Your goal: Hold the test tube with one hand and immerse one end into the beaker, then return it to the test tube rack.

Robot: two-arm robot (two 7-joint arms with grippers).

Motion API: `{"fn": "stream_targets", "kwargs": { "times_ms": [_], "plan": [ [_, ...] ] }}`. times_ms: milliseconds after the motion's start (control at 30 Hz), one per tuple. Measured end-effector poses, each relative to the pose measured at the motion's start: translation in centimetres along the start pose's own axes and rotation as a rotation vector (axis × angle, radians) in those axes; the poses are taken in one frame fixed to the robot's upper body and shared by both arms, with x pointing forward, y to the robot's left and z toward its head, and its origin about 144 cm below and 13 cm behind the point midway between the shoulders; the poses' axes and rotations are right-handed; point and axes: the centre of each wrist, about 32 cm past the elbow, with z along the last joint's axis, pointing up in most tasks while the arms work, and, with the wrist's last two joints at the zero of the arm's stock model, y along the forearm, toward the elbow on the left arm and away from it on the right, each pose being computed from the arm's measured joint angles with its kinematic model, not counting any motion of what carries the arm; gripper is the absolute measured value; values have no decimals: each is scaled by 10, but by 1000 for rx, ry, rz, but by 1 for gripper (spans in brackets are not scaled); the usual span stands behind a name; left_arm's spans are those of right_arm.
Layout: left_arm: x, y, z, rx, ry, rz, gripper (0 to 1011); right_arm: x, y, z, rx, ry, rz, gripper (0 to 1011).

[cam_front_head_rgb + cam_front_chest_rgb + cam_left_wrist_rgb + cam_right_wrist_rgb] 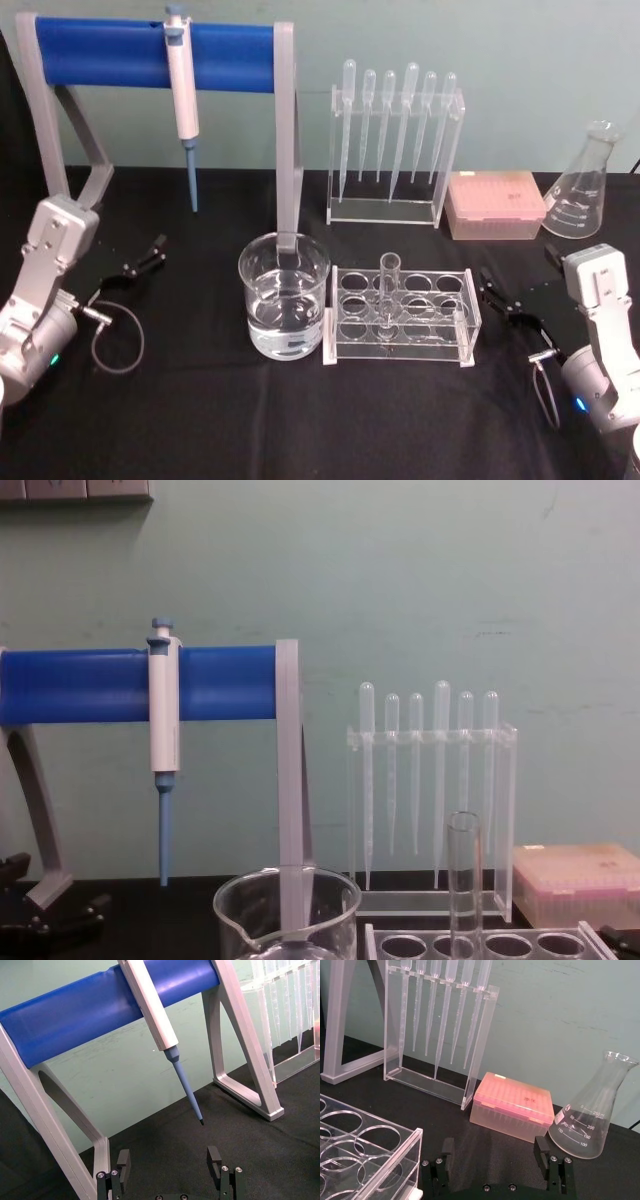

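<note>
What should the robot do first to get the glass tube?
Probably move the right end effector toward the test tube, since it is nearer. The tube stands upright in the clear rack, untouched, beside the beaker. Both end effectors are open; the left end effector rests farther off.

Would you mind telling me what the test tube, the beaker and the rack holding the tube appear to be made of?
The test tube and the beaker look like clear glossy glass, thin-walled with bright rim glints. The rack looks like clear acrylic: flat sheets with pale cut edges.

Blue-barred stand (150,55) holding micropipette (182,90), pipette rack (395,150); pink tip box (495,205), conical flask (585,185)
</note>
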Motion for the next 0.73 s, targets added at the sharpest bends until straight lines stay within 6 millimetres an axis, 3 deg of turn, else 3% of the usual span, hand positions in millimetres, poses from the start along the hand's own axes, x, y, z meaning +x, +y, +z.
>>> {"fn": "stream_targets", "kwargs": {
  "times_ms": [733],
  "plan": [
    [0, 0, 0, 0, 0, 0, 1000, 1, -1, 0, 2, 4, -1, 1002]
  ]
}}
